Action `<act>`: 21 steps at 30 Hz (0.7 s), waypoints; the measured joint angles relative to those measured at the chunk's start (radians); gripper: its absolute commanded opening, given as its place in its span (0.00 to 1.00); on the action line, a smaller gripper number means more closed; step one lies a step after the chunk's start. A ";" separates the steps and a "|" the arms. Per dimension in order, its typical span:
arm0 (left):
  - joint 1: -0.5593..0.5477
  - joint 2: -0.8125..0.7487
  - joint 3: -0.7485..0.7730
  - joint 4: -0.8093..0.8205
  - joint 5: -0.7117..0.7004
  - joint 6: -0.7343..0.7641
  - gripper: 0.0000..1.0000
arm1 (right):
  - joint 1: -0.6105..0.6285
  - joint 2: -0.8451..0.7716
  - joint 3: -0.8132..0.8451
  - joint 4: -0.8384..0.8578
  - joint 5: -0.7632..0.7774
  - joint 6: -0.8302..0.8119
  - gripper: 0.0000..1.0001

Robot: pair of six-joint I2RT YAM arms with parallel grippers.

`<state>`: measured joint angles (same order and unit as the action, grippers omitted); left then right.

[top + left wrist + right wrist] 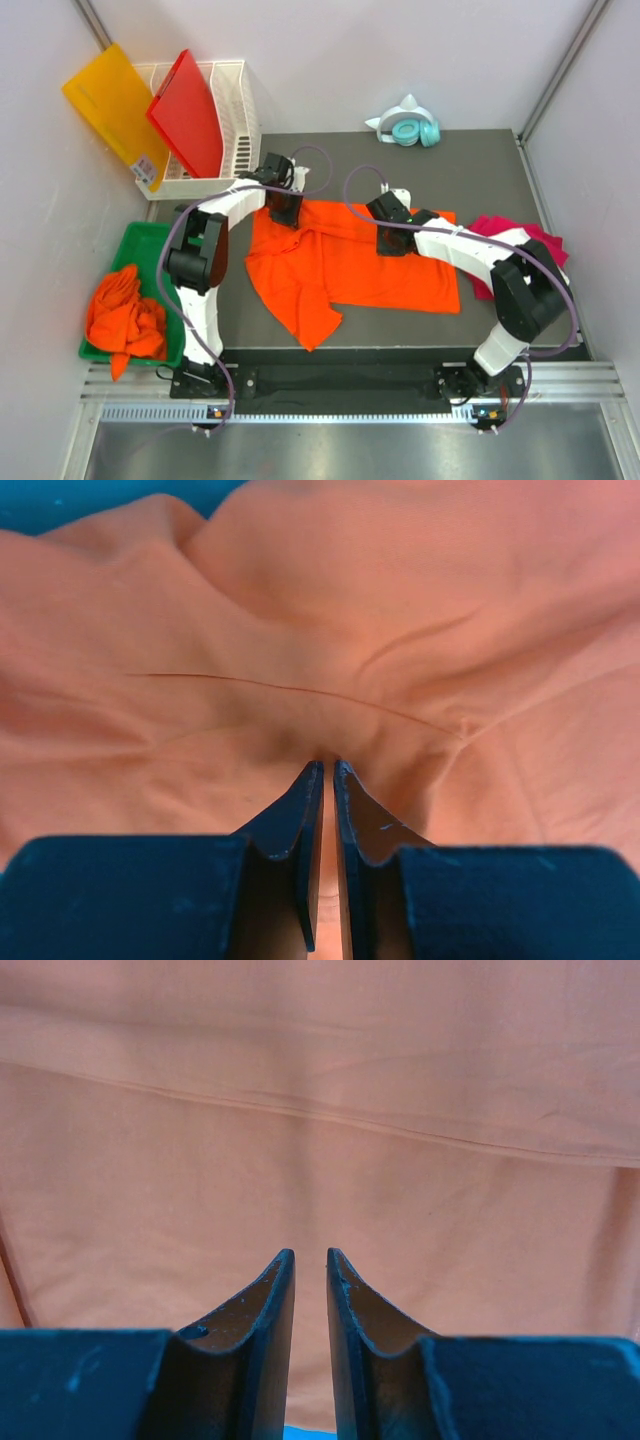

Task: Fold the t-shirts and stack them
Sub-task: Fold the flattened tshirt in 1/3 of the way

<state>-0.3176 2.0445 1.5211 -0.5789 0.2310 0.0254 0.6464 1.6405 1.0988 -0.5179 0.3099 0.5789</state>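
Observation:
A bright orange t-shirt (370, 270) lies spread on the dark mat, with one part trailing toward the front left. My left gripper (284, 212) sits at the shirt's back left corner. Its jaws are shut on a pucker of the orange cloth (300, 680), which wrinkles toward the left gripper's tips (328, 765). My right gripper (392, 240) is at the shirt's back edge near the middle, and a ridge of cloth runs between the two grippers. The right gripper's tips (310, 1253) stand narrowly apart with nothing between them. A magenta-pink t-shirt (535, 240) lies at the right, partly under the right arm.
A green bin (145, 250) at the left holds a heap of orange t-shirts (125, 315). A white basket (235, 110) at the back left holds a red board (188, 112) and a yellow-orange board (115, 105). Teal headphones (408, 128) lie at the back.

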 measured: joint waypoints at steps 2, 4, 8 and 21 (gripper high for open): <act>-0.006 -0.006 -0.016 0.009 0.005 0.000 0.14 | 0.000 0.000 0.000 0.000 0.001 0.001 0.20; -0.013 -0.026 -0.055 0.018 0.011 0.000 0.14 | 0.000 0.000 0.000 0.000 0.000 0.002 0.20; -0.027 -0.094 -0.146 0.016 0.017 0.000 0.14 | 0.006 0.000 0.000 0.002 0.000 0.009 0.20; -0.114 -0.196 -0.247 -0.006 0.066 0.032 0.12 | 0.058 0.019 0.000 0.010 0.000 0.041 0.20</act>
<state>-0.4316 1.8484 1.2739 -0.5850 0.2966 0.0578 0.7040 1.6592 1.0992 -0.5083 0.3096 0.6201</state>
